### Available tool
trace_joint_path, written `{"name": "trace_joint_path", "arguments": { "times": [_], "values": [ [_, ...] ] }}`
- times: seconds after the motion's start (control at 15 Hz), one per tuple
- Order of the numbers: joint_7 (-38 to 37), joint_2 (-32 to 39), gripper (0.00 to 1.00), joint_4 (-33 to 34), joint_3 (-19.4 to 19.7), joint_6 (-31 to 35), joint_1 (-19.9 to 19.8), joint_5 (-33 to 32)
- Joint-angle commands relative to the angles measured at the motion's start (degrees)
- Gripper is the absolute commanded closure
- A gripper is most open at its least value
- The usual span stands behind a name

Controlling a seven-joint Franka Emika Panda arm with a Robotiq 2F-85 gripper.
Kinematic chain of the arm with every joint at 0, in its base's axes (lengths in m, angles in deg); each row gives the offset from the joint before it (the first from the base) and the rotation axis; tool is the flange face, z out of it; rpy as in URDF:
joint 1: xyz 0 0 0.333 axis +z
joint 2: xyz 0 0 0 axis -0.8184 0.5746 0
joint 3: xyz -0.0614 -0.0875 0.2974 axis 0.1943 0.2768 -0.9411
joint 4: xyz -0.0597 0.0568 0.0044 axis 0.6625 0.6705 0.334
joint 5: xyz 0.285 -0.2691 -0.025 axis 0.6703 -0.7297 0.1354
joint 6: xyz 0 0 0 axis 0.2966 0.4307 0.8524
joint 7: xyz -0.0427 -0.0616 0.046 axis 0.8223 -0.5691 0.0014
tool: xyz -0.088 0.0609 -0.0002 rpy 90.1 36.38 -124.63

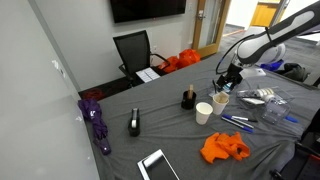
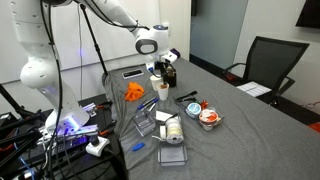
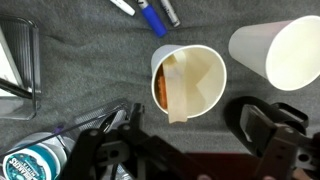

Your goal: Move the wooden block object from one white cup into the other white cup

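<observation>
The wooden block (image 3: 171,92) shows in the wrist view as a tan strip leaning against the inner wall of the first white cup (image 3: 190,80), which stands upright on the grey table (image 3: 80,90). The gripper (image 3: 187,125) hangs over this cup, released. Its fingers (image 3: 112,148) are spread wider than the rim with nothing between them, and bare cloth shows on either side of the cup.

Measured from that cup, the second white cup (image 3: 275,50) is near but not touching, with a strip of table between the two rims. Some pens (image 3: 150,15) lie just past the far rim, and a blue-and-white tub (image 3: 30,160) sits off towards the left finger. In an exterior view a dark cylindrical holder (image 1: 187,98) stands beyond the second cup, an orange cloth (image 1: 224,148) lies further off near the table's edge.
</observation>
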Motion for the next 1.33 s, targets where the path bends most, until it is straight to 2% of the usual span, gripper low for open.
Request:
{"name": "trace_joint_path", "arguments": {
  "times": [0.0, 0.6, 0.67, 1.27],
  "values": [
    [-0.91, 2.16, 0.00, 1.95, -1.45, -0.99, -1.93, -1.13],
    [-4.43, 4.52, 0.00, 2.03, -0.99, -0.43, -1.47, -5.63],
    [-4.52, 4.66, 0.18, 2.03, -1.12, -0.40, -1.56, -5.78],
    [-4.58, 4.74, 0.83, 2.01, -1.42, -0.64, -1.78, -5.83]
  ]
}}
